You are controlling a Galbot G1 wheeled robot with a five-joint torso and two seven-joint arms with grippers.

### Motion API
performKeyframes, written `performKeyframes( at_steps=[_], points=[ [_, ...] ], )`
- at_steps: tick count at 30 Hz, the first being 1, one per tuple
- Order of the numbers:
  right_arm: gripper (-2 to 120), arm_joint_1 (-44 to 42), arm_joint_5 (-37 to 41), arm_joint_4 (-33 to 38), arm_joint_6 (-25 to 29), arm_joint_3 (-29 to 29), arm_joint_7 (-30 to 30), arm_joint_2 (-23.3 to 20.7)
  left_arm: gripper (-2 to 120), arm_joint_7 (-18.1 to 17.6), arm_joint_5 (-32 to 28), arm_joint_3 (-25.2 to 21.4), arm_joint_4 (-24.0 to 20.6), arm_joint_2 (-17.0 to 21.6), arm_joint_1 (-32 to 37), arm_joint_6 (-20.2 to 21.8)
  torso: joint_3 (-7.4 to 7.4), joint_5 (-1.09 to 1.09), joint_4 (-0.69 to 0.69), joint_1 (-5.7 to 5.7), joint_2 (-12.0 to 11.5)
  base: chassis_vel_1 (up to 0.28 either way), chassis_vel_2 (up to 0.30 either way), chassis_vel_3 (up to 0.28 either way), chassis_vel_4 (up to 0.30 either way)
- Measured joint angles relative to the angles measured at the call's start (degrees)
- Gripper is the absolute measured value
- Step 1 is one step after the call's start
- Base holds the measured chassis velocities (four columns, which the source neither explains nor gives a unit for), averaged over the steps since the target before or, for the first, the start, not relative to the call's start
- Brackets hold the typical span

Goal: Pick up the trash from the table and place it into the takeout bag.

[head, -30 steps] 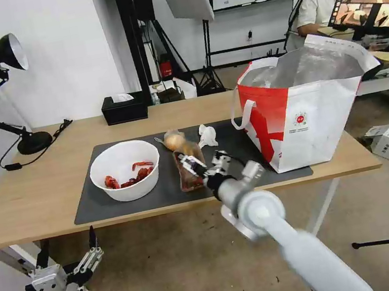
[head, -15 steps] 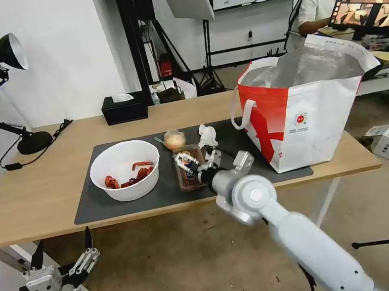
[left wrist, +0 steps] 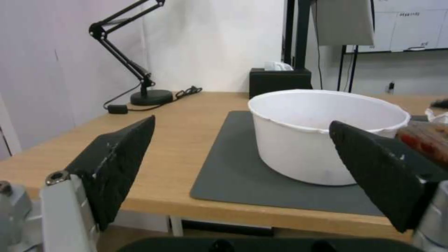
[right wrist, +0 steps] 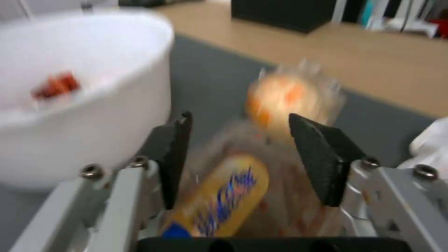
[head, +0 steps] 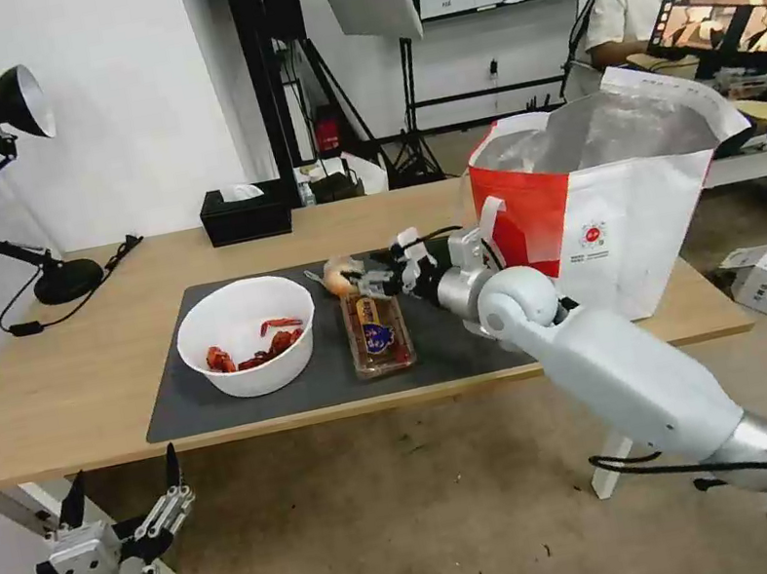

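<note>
The trash is located on the dark grey mat of the table; the white bowl, holding red shell scraps, is positioned at the mat's left part; the clear plastic tray, bearing a yellow and blue label, is laid just to the right of the bowl, apart from it; the clear-wrapped orange-yellow lump is found just behind the tray's far end; the crumpled white tissue is partly hidden behind the right gripper. The takeout bag is stood upright at the right end of the table, mouth open, foil lining exposed.

The right gripper is extended over the mat, above the far end of the tray and just beside the lump; its fingers are spread apart and nothing is held between them; in the right wrist view the tray and the lump are framed between the two fingers, with the bowl to one side.

The left gripper is parked below the table's front edge, at the left, well apart from the trash; its fingers are held wide open and empty; in the left wrist view the bowl is seen beyond them on the mat.

A black tissue box and a black desk lamp are placed at the table's far side.
</note>
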Motion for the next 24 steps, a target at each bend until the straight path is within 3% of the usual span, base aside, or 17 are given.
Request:
performKeyframes(
  at_steps=[3,9,12,17,19,24],
  points=[
    [39,0.2,-3.6,-3.9,0.1,-1.3,-3.2,1.1,100,0.0,-0.4,0.0,0.1,0.6,-0.2,0.0,0.01,0.0,0.0,0.0,0.0,0.0,0.0,0.0,0.0],
    [19,-0.9,-4.6,-5.0,0.3,-1.1,-3.4,2.0,100,0.3,-2.5,0.2,0.2,2.4,-0.7,0.1,0.0,0.0,0.0,0.0,0.0,0.0,0.0,0.0,0.0],
    [4,-1.7,-4.5,-5.0,0.5,-0.9,-3.0,1.9,100,1.4,-5.7,1.5,0.4,5.4,-1.0,0.6,0.0,0.0,0.0,-0.01,0.0,0.0,0.0,0.0,0.0],
    [0,-2.1,-4.2,-4.6,0.6,-0.8,-2.4,1.9,100,1.5,-11.4,5.0,0.9,10.1,-1.1,2.8,0.0,-0.01,0.0,-0.01,0.0,0.0,0.0,0.0,0.0],
    [0,-2.0,-4.0,-4.4,0.7,-0.7,-2.1,1.8,100,1.7,-17.5,7.4,0.0,14.7,-1.3,4.4,0.0,-0.01,0.0,-0.01,0.0,0.0,0.0,0.0,0.0],
    [0,-1.5,-3.9,-4.9,0.8,-0.9,-1.9,2.1,100,1.8,-26.9,8.8,-1.0,21.5,-2.8,6.0,0.0,-0.01,0.0,0.0,0.0,0.0,0.0,0.0,0.0]
  ],
)
